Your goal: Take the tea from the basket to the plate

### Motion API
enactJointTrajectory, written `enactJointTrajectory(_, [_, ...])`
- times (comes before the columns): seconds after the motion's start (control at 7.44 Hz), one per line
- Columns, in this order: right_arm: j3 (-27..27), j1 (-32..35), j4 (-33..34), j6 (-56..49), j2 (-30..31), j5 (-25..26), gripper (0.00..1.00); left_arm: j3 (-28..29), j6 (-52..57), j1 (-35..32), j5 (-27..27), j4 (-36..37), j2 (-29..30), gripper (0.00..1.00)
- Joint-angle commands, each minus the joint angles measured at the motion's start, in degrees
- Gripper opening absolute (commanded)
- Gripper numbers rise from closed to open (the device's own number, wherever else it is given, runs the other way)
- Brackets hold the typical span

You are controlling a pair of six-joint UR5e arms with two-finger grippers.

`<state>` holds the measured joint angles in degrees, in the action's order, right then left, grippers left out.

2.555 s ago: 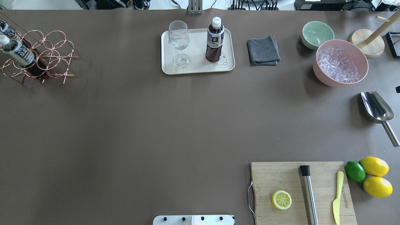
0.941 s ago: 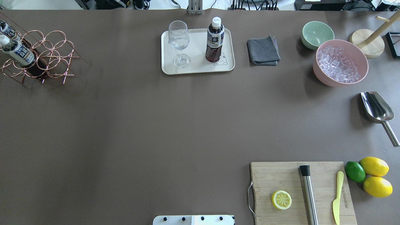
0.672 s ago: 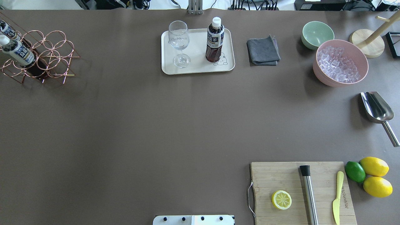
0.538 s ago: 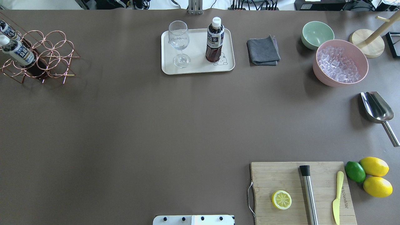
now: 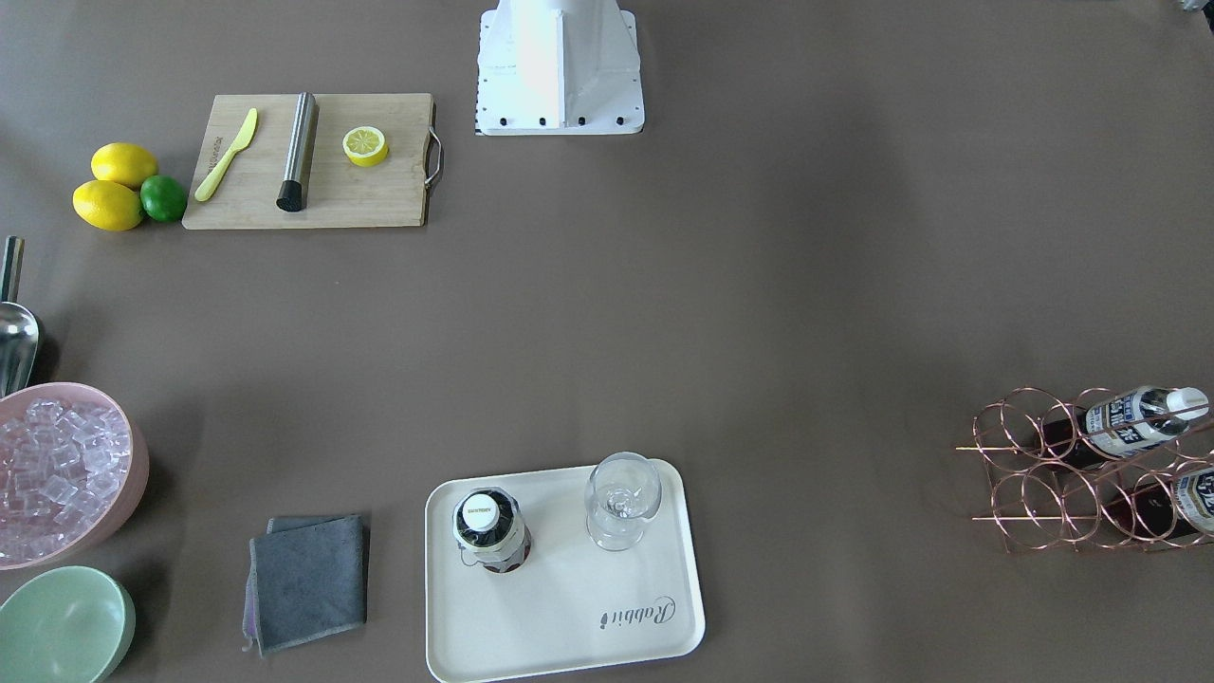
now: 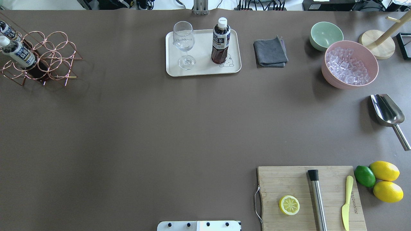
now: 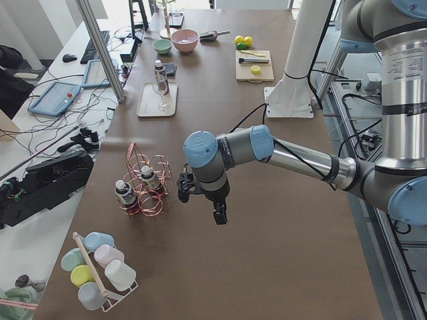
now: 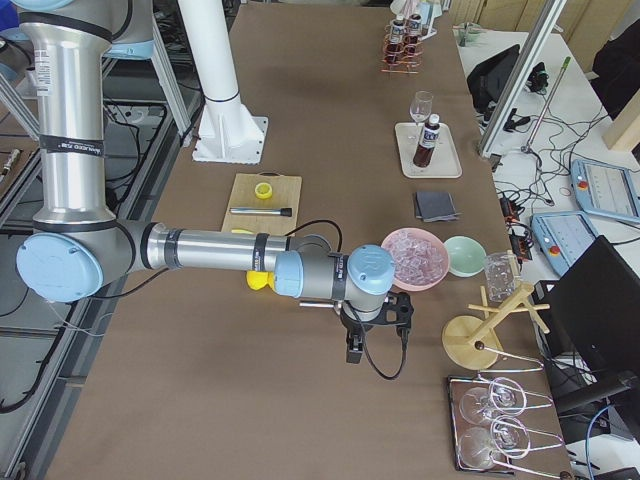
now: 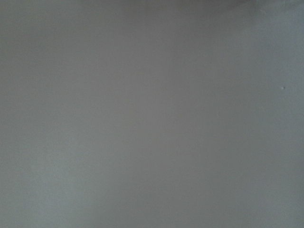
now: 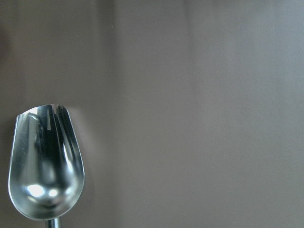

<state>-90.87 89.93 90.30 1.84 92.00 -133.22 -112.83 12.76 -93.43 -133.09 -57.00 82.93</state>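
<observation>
One tea bottle [image 6: 220,41] stands upright on the cream plate [image 6: 202,70], next to a clear wine glass [image 6: 183,43]; it also shows in the front-facing view [image 5: 488,526]. Two more tea bottles [image 6: 17,53] [image 6: 7,30] sit in the copper wire basket [image 6: 54,57] at the far left. My left gripper [image 7: 217,212] shows only in the exterior left view, above the table on the robot's side of the basket [image 7: 143,190]. My right gripper [image 8: 353,350] shows only in the exterior right view, near the pink bowl. I cannot tell whether either is open or shut.
A grey cloth [image 6: 270,53], a pale green bowl [image 6: 326,35] and a pink bowl of ice [image 6: 350,64] stand right of the plate. A steel scoop [image 6: 387,110] lies at the right edge. A cutting board [image 6: 308,199] with half a lemon, muddler and knife lies front right.
</observation>
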Motion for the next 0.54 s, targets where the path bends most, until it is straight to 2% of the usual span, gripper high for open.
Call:
enactJointTrajectory(0.0, [1.05, -0.02, -0.74, 0.18, 0.38, -0.37, 1.0, 4.18, 4.9, -1.76, 0.64, -0.22, 0.74, 0.99])
enactJointTrajectory(0.4, [0.43, 0.16, -0.83, 0.18, 0.29, -0.38, 1.0, 4.55, 4.82, -1.76, 0.73, -0.13, 1.17, 0.99])
